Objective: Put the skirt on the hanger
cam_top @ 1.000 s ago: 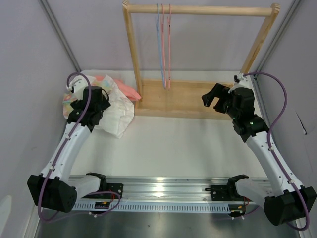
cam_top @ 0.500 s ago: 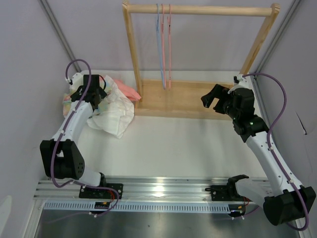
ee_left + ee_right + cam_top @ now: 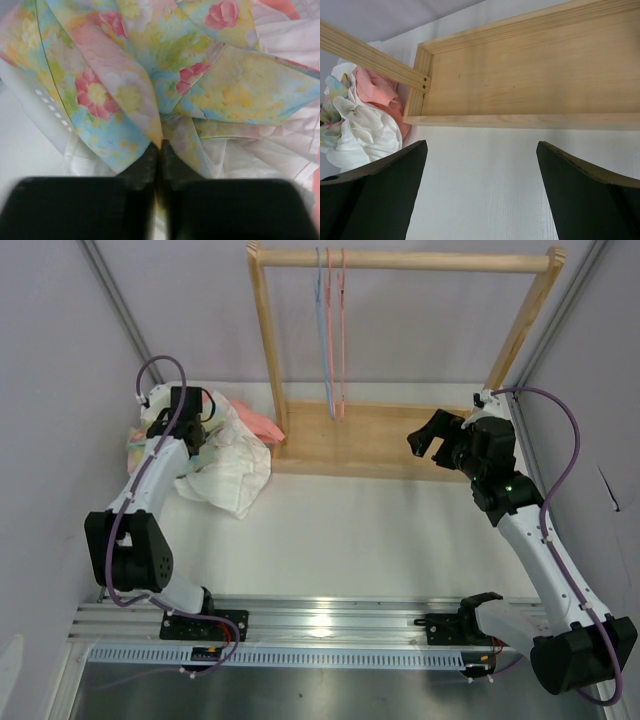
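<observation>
This is looking like a robot lab booth: plain pale wall panels (image 3: 60,390) are closing in a white table (image 3: 350,530), a left arm (image 3: 150,478) and a right arm (image 3: 535,535) are sitting bolted to a metal rail (image 3: 330,618) at its near edge, and a wooden rack (image 3: 420,259) is standing behind.

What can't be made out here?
Top view: skirt mostly hidden by the left arm.
Top view: hanger edge-on, shape too thin to read.
Left wrist: left gripper blurred; depth of its pinch on the skirt hidden.
Right wrist: hanger outside the frame.
</observation>
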Available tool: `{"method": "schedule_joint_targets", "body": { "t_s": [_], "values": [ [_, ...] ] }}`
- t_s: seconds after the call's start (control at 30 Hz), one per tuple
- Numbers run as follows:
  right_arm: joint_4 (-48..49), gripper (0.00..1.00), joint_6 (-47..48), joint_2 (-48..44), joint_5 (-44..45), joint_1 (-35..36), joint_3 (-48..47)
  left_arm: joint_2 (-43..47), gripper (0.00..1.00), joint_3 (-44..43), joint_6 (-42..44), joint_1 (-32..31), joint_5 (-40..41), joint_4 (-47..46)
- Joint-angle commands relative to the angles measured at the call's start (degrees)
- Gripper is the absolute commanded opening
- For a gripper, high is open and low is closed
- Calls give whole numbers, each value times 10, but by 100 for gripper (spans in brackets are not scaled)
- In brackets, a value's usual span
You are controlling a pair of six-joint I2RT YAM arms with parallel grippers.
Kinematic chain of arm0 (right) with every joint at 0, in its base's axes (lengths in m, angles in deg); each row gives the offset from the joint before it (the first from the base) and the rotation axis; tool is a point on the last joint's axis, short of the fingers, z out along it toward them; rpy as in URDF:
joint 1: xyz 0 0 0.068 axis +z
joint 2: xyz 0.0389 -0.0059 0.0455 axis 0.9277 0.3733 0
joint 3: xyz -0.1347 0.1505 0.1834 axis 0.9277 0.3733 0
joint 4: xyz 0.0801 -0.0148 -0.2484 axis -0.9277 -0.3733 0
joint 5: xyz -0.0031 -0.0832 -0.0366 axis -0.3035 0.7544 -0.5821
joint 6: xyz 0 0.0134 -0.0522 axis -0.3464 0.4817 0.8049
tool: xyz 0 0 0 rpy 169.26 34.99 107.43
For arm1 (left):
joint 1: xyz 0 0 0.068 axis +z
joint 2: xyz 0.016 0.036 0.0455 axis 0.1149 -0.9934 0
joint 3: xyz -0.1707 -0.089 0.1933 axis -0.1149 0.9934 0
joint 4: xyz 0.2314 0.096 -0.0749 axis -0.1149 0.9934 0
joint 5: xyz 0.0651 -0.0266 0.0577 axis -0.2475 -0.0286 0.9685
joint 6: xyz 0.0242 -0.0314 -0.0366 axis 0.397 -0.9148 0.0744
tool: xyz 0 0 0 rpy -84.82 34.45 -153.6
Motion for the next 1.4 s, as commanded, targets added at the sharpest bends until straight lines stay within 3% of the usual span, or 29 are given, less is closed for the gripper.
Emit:
{"method": "schedule_joint_targets", "body": {
  "t_s": [0.0,0.2,0.37,0.67,0.73,0.87,1.0,1.27,1.37],
  "values": [
    [11,100,9,-3,-11,-3,-10,20,0,-47,20,6,-7,2],
    [12,99,11,3,-13,-3,-19,82,0,-133,95,-1,-88,7],
    [17,99,9,11,-15,-3,-26,132,0,-207,140,-73,-69,61],
    [12,99,14,22,-6,-3,-45,245,0,-200,122,-263,-59,82],
    [11,99,16,22,1,-4,-47,251,0,-206,120,-292,-89,83],
    [8,100,17,21,8,-6,-49,244,0,-223,118,-412,-82,97],
    [4,99,15,19,11,-6,-49,238,0,-196,106,-480,-86,91],
    [-14,99,14,15,4,-6,-27,242,0,2,48,-544,-181,-17],
    [-22,99,11,20,5,-5,-22,193,0,-18,56,-567,-201,-34]
  ]
}}
